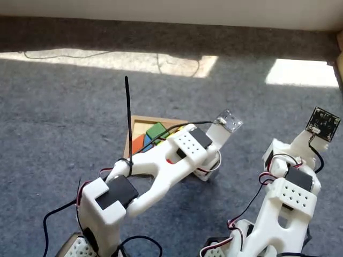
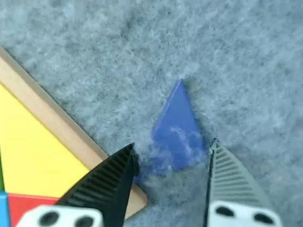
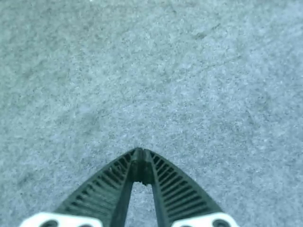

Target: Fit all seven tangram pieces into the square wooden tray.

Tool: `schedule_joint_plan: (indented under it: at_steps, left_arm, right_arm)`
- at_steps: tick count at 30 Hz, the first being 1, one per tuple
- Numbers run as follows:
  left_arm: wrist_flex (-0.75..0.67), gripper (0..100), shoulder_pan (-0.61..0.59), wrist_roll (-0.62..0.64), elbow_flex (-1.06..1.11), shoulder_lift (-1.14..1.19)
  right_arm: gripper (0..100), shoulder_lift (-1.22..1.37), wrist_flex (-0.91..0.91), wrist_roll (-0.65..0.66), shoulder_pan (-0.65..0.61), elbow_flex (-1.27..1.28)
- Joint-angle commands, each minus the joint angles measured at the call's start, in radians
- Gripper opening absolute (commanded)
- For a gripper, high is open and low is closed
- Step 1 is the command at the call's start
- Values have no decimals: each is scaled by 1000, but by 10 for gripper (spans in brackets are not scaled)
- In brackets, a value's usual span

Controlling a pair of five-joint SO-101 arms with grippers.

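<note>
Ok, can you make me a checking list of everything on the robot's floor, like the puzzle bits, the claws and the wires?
Surface: grey carpet.
Job's things: wooden tray holds a yellow piece, a red piece and a green piece. The blue triangle lies on the carpet just outside the tray's rim.
Clutter: nothing seen.
Grippers: left gripper is open, one finger on each side of the blue triangle. Right gripper is shut over bare carpet.
Cables: a black cable stands up by the left arm; a thin cord lies on the far carpet.
Surroundings: sunlit patches on the carpet.
</note>
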Motion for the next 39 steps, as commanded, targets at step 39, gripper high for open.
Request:
schedule_joint_plan:
  at_steps: [39]
  left_arm:
    - [272, 229, -25, 75, -421, 268]
  right_arm:
    - [7, -19, -2, 5, -1, -67]
